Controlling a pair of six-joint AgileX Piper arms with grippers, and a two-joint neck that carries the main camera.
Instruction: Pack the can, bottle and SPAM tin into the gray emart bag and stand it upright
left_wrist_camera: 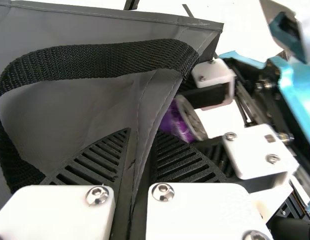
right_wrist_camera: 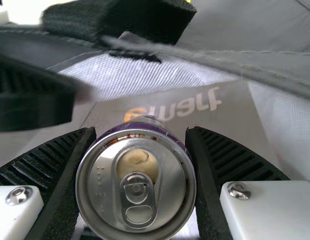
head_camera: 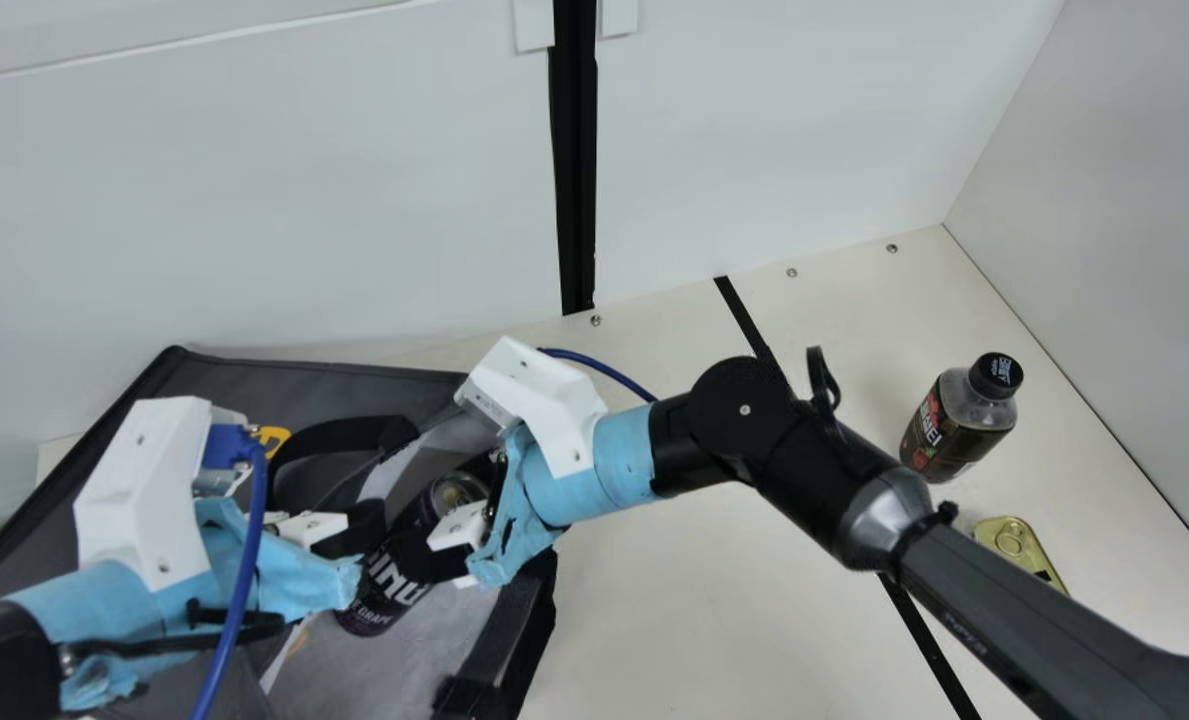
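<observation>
Holding purple can [head_camera: 384,598] in right gripper [right_wrist_camera: 141,131], at mouth of gray emart bag [head_camera: 324,385] toward far-left corner of table [head_camera: 674,600]; slanting lengthwise, base bagward, top facing right arm [head_camera: 804,470]. Pinching bag's side with left gripper [left_wrist_camera: 141,133]. Should lower base-first.

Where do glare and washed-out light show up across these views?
Main view: soft, fairly even light, the table keeping its cream tone; left wrist view: the table beyond the bag washes out to white; right wrist view: bright highlights on the can, plus a washed-out upper-left patch.
</observation>
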